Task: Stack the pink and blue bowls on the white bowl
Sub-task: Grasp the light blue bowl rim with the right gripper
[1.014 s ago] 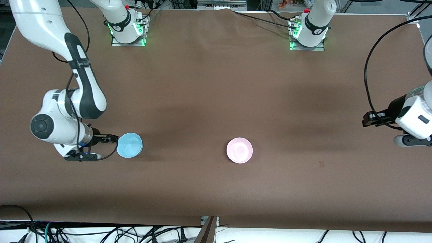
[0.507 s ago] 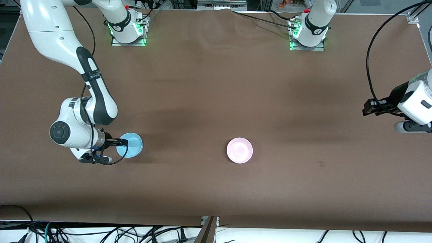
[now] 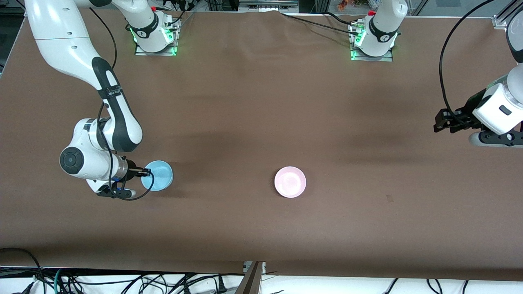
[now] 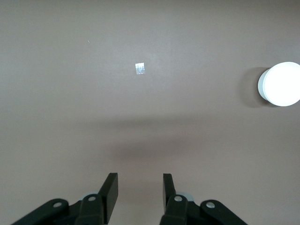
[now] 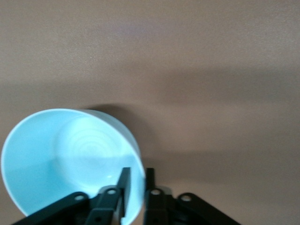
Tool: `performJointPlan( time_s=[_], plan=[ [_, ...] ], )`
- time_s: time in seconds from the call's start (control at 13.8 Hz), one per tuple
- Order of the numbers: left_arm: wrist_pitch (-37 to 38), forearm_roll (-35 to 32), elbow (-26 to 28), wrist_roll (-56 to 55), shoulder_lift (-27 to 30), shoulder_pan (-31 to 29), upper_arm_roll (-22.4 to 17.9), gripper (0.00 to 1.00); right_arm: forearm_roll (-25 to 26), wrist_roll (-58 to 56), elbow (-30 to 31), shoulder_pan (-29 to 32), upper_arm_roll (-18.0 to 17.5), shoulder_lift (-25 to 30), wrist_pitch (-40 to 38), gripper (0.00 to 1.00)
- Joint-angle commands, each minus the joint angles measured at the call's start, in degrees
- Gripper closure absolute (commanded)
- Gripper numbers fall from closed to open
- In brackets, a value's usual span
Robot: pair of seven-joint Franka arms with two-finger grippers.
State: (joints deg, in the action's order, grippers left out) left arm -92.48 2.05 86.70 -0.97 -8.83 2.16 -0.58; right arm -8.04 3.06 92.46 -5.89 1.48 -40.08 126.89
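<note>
The blue bowl [image 3: 157,175] sits upright on the brown table [image 3: 261,122] toward the right arm's end, and the right gripper [image 3: 146,173] has it by the rim: in the right wrist view one finger [image 5: 123,186] is inside the wall and the other outside, pinched together on the blue bowl's [image 5: 70,159] edge. The bowl looks to be resting on the table, not lifted.

The pink bowl [image 3: 290,182] stands by itself near the middle of the table, about as near the front camera as the blue one and well apart from it.

The pink bowl [image 4: 280,84] shows also in the left wrist view, as a bright round shape on the cloth. A small pale patch [image 4: 139,68] lies on the cloth there too.

The left gripper [image 3: 443,121] hangs over bare table at its own end, fingers [image 4: 110,192] parted with nothing between them — that arm is moving.

So the step in hand is the pickup of the first bowl. The next move calls for a straight lift that keeps the rim pinch firm, then a carry across to the pink bowl — a thin edge grip may let the bowl tilt, so it should be set down level and centred.
</note>
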Motion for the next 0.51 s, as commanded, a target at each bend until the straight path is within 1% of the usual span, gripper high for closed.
performJointPlan(
  time_s=[0.0, 0.14, 0.22, 0.36, 0.43],
  plan=[
    [-1.0, 1.4, 3.2, 0.8, 3.8, -0.1, 1.2, 0.51, -0.9, 2.9, -1.2, -1.1, 0.0, -0.4, 0.0, 1.0],
    [-0.9, 0.8, 3.5, 0.5, 4.8, -0.1, 2.2, 0.47, -1.0, 7.5, -2.8, -2.8, -0.2, -0.2, -0.3, 1.0],
    [-0.9, 0.6, 3.2, 0.4, 5.0, -0.1, 2.3, 0.43, -1.0, 10.3, -3.9, -3.9, -1.0, 0.0, -0.8, 1.0],
    [-0.9, 0.3, 2.4, 0.4, 5.1, -0.6, 2.3, 0.42, -1.0, 17.8, -6.8, -5.0, -4.5, 0.1, -1.6, 1.0],
    [-0.9, -0.8, 2.4, 0.4, 5.5, -0.6, 2.3, 0.36, -1.0, 22.8, -7.9, -5.5, -6.4, 0.0, -1.9, 1.0]
  ],
)
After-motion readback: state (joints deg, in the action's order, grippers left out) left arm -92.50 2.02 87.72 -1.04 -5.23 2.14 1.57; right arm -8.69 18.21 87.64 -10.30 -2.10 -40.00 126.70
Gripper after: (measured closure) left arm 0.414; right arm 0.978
